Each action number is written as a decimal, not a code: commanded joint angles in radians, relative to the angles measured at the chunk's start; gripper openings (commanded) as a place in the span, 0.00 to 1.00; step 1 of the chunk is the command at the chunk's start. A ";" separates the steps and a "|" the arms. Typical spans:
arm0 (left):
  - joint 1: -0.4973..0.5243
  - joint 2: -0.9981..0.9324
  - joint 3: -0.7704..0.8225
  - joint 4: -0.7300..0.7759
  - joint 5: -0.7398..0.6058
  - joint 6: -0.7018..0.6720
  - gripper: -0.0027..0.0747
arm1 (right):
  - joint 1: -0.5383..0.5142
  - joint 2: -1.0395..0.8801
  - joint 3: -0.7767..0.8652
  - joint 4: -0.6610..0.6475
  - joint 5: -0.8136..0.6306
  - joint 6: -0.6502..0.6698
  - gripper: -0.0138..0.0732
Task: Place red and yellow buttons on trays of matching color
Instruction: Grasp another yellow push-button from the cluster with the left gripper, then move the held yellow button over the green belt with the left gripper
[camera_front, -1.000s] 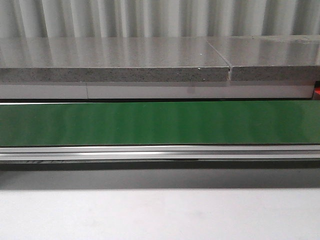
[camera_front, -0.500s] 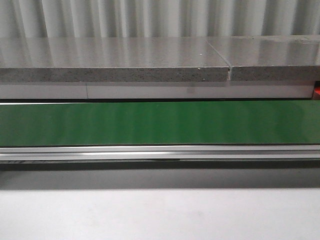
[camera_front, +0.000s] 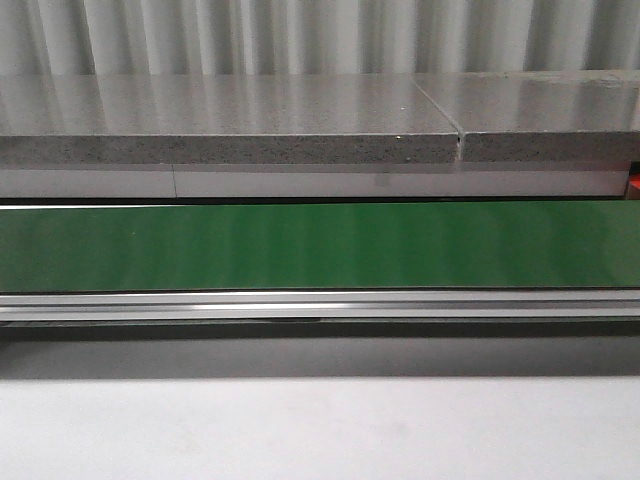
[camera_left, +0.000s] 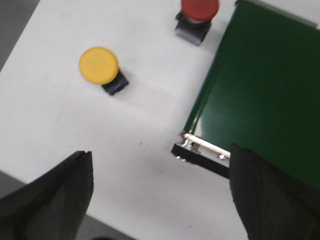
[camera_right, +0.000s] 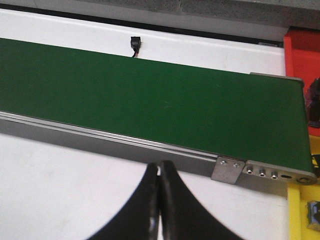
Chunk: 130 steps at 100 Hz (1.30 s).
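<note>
**Status: left gripper open above two buttons; right gripper closed at conveyor**

From the front view I see the green conveyor belt (camera_front: 320, 245), its metal side rail (camera_front: 320, 305), the white table (camera_front: 320, 430) and a grey stone slab (camera_front: 230, 120) behind the belt. Neither arm appears in this view.

Left wrist view: the left gripper (camera_left: 160, 195) has its jaws spread wide and holds nothing. Its fingers (camera_left: 55, 192) hang above the white table. The yellow button (camera_left: 99, 65) stands on the table, well apart from the fingers. The red button (camera_left: 199, 8) stands further on, just beside the end of the belt and partly cut by the frame edge. The two buttons do not touch. No tray is visible in this view.

Right wrist view: the right gripper (camera_right: 159, 200) has its fingertips pressed together with nothing between them. It sits over the table, near the belt's side rail. A red tray (camera_right: 302, 55) and a yellow tray (camera_right: 300, 215) lie beyond the belt's end, both partly out of frame. I cannot tell what the dark object at the red tray's edge is.
</note>
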 joint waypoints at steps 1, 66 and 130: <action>0.050 0.027 -0.058 -0.008 0.054 -0.007 0.74 | 0.001 0.004 -0.024 0.003 -0.062 -0.010 0.07; 0.206 0.406 -0.275 -0.142 0.132 0.072 0.74 | 0.001 0.004 -0.024 0.003 -0.063 -0.010 0.07; 0.206 0.551 -0.302 -0.160 -0.058 0.072 0.57 | 0.001 0.004 -0.024 0.003 -0.063 -0.010 0.07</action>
